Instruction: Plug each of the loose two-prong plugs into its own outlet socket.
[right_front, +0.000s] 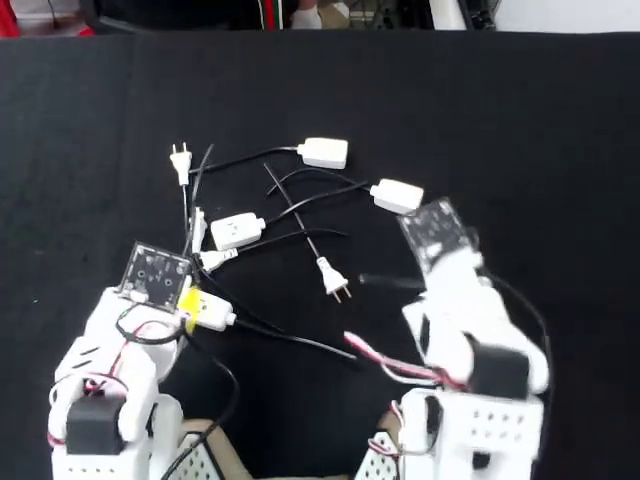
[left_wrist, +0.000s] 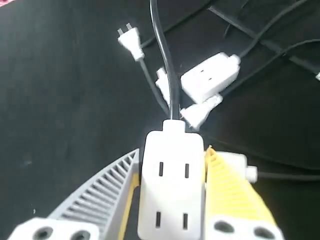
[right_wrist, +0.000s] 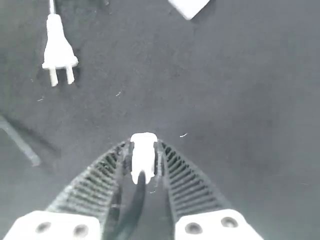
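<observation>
My left gripper (left_wrist: 172, 157) is part open around a white outlet socket block (left_wrist: 172, 190), sitting between its grey and yellow fingers with the slots facing the camera. A black cord runs away from the block. In the high view that socket (right_front: 207, 313) is at the lower left. My right gripper (right_wrist: 143, 150) is shut on a small white plug (right_wrist: 143, 156), and the plug's black cord trails back between the fingers. A loose two-prong plug (right_wrist: 59, 50) lies on the cloth ahead of it, the same plug (right_front: 333, 276) near the table's middle. Another loose plug (right_front: 180, 160) lies at the far left.
Loose white sockets lie at the back (right_front: 325, 152), the back right (right_front: 397, 195) and the centre left (right_front: 235, 230), with a third plug (right_front: 215, 258) beside the last. Black cords cross between them on the black cloth (right_front: 540, 130). Red and white wires (right_front: 385, 362) hang by the right arm.
</observation>
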